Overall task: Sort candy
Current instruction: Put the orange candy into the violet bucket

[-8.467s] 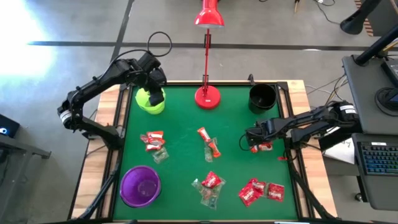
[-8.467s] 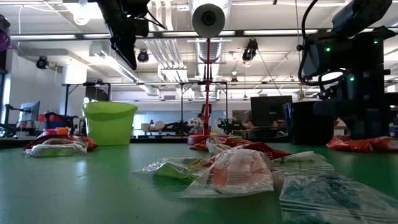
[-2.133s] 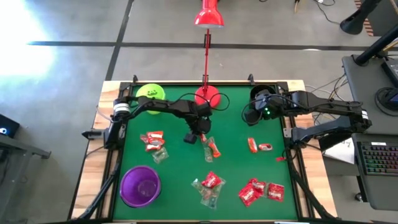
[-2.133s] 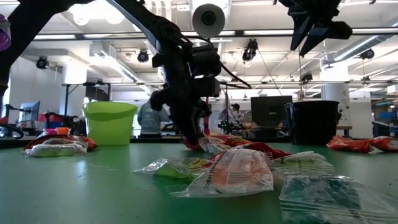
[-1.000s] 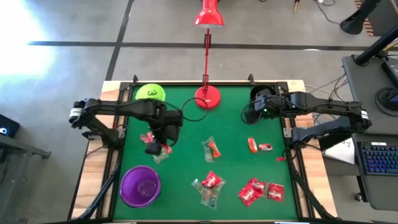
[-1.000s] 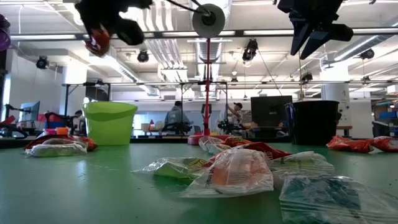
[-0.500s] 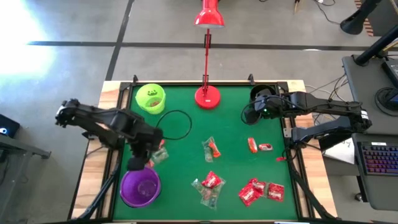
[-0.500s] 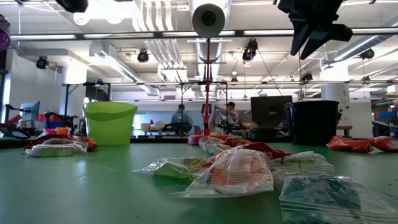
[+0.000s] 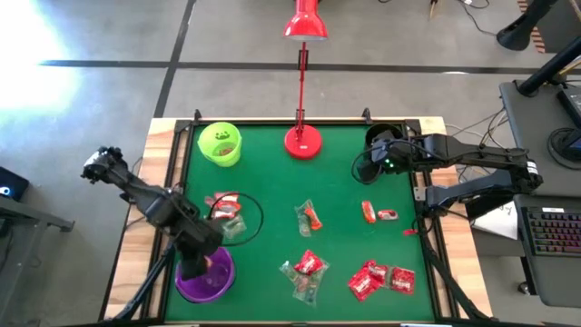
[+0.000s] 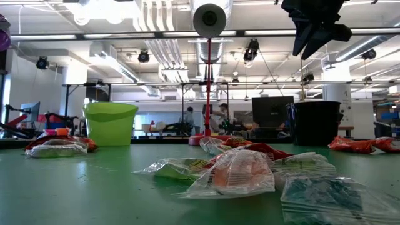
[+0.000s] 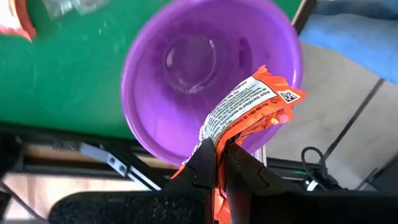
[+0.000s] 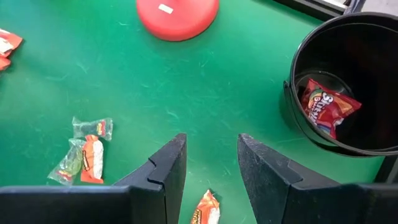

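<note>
A: Table state, near edge first. Green mat (image 9: 272, 195) on a wooden-edged table (image 9: 159, 154). Left gripper (image 11: 216, 163) is above the purple cup (image 9: 205, 274) at the near left corner, fingers (image 11: 200, 167) pinched together on an orange candy wrapper (image 11: 247, 111) that hangs over the cup's mouth. Nothing shows in the cup's bottom in the left wrist view.

B: Loose candy?

A: Near edge: a clear-and-red pile (image 9: 306, 272) at centre, red packets (image 9: 379, 278) to its right. In the low view the closest pieces are clear crinkled wrappers (image 10: 240, 172). Mid-table: a red and clear cluster (image 9: 227, 211) on the left, an orange and greenish pair (image 9: 309, 216) at centre, two small red pieces (image 9: 376, 213) on the right.

B: Right arm?

A: Right gripper (image 12: 211, 165) hovers over the mat beside the black cup (image 9: 383, 141), fingers (image 12: 166, 167) apart, holding nothing. One red packet (image 12: 326, 106) lies inside that cup.

B: Far edge?

A: Lime-green cup (image 9: 221, 143) at far left with something pale green inside, red desk lamp (image 9: 302, 141) standing mid-edge, black cup at far right.

B: Room?

A: Grey floor with dark lines beyond the table. A desk with keyboard (image 9: 554, 232) to the right. The low view shows ceiling pipes (image 10: 156, 25), strip lights, and people (image 10: 219, 117) standing far back among benches and monitors.
</note>
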Robot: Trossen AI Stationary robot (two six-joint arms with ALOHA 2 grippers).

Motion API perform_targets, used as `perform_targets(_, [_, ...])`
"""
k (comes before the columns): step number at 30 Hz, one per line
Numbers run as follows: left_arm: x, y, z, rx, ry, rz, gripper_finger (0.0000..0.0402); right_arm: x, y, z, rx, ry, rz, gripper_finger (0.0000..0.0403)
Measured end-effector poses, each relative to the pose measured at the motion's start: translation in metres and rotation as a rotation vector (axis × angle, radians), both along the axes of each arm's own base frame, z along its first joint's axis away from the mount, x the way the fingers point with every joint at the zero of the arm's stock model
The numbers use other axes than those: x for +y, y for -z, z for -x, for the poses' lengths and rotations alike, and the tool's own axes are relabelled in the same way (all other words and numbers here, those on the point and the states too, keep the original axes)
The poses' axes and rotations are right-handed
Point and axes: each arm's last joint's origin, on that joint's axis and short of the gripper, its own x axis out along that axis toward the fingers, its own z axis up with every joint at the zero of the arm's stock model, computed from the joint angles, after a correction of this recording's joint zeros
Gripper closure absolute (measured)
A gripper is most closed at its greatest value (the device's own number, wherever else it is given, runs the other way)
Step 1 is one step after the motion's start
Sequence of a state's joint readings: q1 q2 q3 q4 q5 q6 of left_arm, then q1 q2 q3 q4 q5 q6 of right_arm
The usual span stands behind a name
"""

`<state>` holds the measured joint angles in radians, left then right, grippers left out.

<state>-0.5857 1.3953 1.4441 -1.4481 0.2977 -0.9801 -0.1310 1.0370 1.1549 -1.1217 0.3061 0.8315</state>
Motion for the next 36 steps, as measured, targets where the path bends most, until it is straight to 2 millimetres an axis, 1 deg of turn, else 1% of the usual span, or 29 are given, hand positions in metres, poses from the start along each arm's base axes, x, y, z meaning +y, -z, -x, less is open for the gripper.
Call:
perform_targets(5, [-0.011,0.011,-0.006,0.047,0.003,-0.028,0.039,0.0,0.0,0.0,0.011,-0.029,0.01,0.0266])
perform_targets(11, [-0.018,0.019,-0.014,0.068,0.002,-0.027,0.0348,0.002,0.0,0.0,0.018,-0.091,-0.019,0.0266])
perform_targets(17, [-0.02,0.021,-0.018,0.048,-0.003,-0.03,0.0309,0.002,0.001,-0.001,0.027,-0.132,-0.024,0.0266])
perform_targets(22, [-0.015,0.02,-0.02,-0.08,-0.01,-0.185,0.0297,0.004,0.001,-0.001,0.023,-0.152,-0.052,0.0266])
perform_targets(27, [-0.004,0.012,-0.017,-0.225,-0.046,-0.351,0.0297,0.009,0.002,-0.002,0.015,-0.142,-0.074,0.0266])
perform_targets(31, [0.004,0.002,-0.01,-0.311,-0.081,-0.419,0.0297,0.014,0.005,-0.005,0.021,-0.137,-0.092,0.0266])
perform_targets(36, [0.017,-0.012,0.003,-0.399,-0.115,-0.475,0.0297,0.019,0.019,-0.012,0.061,-0.101,-0.138,0.0266])
